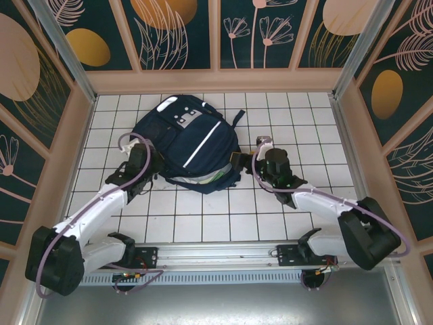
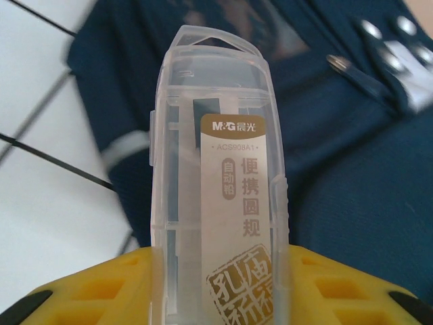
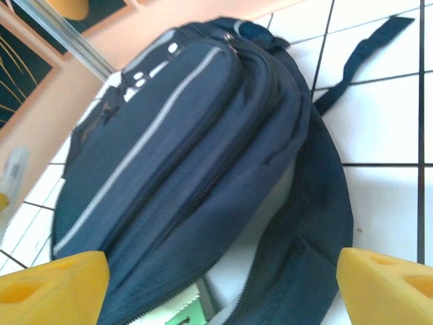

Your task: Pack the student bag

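Observation:
The student bag (image 1: 193, 145) is a navy backpack with a white stripe, lying flat on the white tiled table (image 1: 203, 223). Its near edge gapes open on light lining (image 3: 270, 230) and something green (image 3: 181, 315). My left gripper (image 1: 150, 164) is at the bag's left side, shut on a clear plastic case (image 2: 220, 169) with a gold-and-white label. The case stands upright between the yellow fingers (image 2: 101, 291) of the left gripper (image 2: 220, 288), over navy fabric (image 2: 352, 203). My right gripper (image 1: 247, 158) is open at the bag's right near corner. Its fingertips (image 3: 54, 284) straddle the opening of the bag (image 3: 189, 149).
A loose navy strap (image 3: 358, 54) trails from the bag's top right onto the tiles. Patterned walls (image 1: 67, 128) close the table on three sides. A metal rail (image 1: 216, 256) with the arm bases runs along the near edge.

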### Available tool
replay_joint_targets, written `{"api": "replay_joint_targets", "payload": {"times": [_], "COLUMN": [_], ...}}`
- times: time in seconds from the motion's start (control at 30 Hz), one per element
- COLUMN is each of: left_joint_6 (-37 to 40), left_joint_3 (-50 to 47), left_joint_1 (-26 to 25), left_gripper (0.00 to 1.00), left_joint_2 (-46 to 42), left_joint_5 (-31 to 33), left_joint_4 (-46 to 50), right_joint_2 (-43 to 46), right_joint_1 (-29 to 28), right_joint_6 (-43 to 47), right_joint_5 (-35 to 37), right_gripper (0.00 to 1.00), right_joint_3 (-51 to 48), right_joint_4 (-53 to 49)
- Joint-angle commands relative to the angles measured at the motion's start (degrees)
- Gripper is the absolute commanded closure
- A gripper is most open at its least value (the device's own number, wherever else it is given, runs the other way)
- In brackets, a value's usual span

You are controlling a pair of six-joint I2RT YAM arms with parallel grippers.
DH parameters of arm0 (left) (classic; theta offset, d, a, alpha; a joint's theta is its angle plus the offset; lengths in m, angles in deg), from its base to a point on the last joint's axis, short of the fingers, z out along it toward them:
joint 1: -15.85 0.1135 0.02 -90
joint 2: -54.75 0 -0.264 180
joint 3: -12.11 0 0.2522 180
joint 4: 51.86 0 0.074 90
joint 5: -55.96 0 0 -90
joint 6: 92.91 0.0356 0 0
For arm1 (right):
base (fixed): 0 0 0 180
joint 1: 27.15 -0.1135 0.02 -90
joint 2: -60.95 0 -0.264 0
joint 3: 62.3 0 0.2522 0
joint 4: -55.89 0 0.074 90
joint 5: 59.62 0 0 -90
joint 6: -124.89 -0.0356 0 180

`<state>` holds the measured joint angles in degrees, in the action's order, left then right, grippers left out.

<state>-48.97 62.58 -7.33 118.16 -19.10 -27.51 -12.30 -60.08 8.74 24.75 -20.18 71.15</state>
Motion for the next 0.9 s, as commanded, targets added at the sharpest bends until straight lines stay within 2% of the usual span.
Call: {"api": "replay_joint_targets", "payload": {"times": [0.0,0.1,0.3,0.5,0.63,0.7,0.73,0.8,0.87], "left_joint_6": [2.86,3.06,3.27,4.81,5.28,5.79,5.97,6.48,7.0], "left_joint_3": [0.04,-2.26,-5.53,-5.77,-5.95,-5.87,-5.86,-6.03,-6.21], "left_joint_1": [-4.95,-9.5,-17.07,-23.34,-25.17,-26.15,-26.57,-27.76,-28.96], "left_gripper": [0.58,0.59,0.61,0.61,0.61,0.61,0.61,0.61,0.61], "left_joint_2": [-3.24,-5.92,-9.08,-9.29,-8.82,-8.75,-8.71,-8.45,-7.82], "left_joint_5": [-1.03,-1.9,-3.36,-3.56,-3.47,-3.64,-3.82,-4.31,-4.52], "left_joint_4": [0.04,-0.9,-2.15,-2.12,-2.17,-2.32,-2.54,-3.32,-3.88], "right_joint_2": [-4.3,-7.62,-12.42,-17.85,-20.32,-20.48,-20.53,-20.53,-20.27], "right_joint_1": [1.28,1.21,0.92,-2.26,-4.51,-5.41,-5.79,-6.57,-6.96], "right_joint_6": [-3.26,-4.79,-7.46,-7.57,-7.82,-7.96,-7.74,-6.93,-6.18], "right_joint_5": [-6.0,-8.02,-10.63,-9.11,-6.3,-5.61,-4.97,-2.99,-2.08], "right_gripper": [0.18,0.26,0.32,0.39,0.45,0.52,0.6,0.83,0.96], "right_joint_3": [3.11,6.3,10.63,15.53,17.1,17.66,18.2,20.31,22.62], "right_joint_4": [2.62,1.41,0.93,-2.88,-4.31,-4.35,-4.8,-6.92,-8.94]}}
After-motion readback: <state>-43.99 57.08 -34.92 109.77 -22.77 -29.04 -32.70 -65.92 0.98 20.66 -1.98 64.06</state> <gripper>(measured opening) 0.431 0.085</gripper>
